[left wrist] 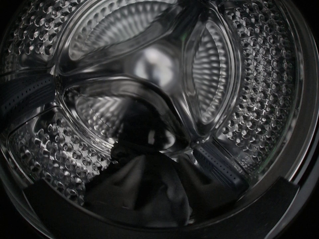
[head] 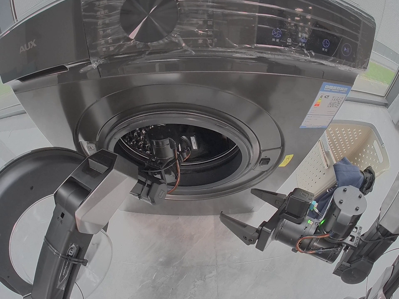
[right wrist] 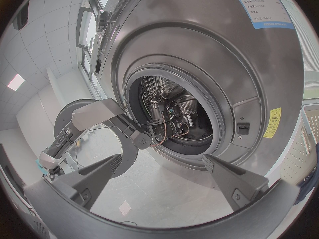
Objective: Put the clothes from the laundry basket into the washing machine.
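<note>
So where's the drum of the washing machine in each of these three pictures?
Head view: the drum sits centre, behind the round door opening.
Left wrist view: seen from inside, the drum's back faces the camera.
Right wrist view: the drum is mid-picture, beyond the open right hand.
Shared landmark: the drum's dimpled wall, in all three.

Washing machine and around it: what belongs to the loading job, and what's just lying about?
Job: washing machine, open door, drum, dark garment inside, basket, blue clothes, right gripper.
Just there: blue label, yellow sticker, film over the panel.
</note>
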Controlling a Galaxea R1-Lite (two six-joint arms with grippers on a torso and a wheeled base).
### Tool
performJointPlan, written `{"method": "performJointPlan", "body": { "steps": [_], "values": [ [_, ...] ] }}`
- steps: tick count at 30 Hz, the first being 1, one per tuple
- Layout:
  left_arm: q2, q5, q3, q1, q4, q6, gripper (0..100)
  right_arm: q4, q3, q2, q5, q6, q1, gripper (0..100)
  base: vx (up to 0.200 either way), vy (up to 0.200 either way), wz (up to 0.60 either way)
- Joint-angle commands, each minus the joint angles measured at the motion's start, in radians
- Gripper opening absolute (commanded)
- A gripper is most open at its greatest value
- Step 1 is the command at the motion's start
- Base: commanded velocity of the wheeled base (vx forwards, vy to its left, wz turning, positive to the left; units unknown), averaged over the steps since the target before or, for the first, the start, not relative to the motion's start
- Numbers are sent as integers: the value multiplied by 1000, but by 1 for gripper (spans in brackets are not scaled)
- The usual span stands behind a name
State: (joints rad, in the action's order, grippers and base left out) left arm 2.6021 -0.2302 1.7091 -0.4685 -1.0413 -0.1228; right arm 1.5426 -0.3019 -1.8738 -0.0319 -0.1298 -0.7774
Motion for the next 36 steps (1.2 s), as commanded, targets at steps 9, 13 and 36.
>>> {"method": "performJointPlan", "body": {
  "steps": [9,13,36],
  "values": [
    [-235,0,-407,-96,18,-15,100,1,1,-2,0,-1,0,100,0,0,0],
    [-375,40,-622,-144,-40,2,100,1,10,2,-2,-1,0,100,0,0,0],
    [-1180,86,-1501,-364,-168,6,100,-15,299,306,4,2,38,100,-17,0,0]
  ]
}}
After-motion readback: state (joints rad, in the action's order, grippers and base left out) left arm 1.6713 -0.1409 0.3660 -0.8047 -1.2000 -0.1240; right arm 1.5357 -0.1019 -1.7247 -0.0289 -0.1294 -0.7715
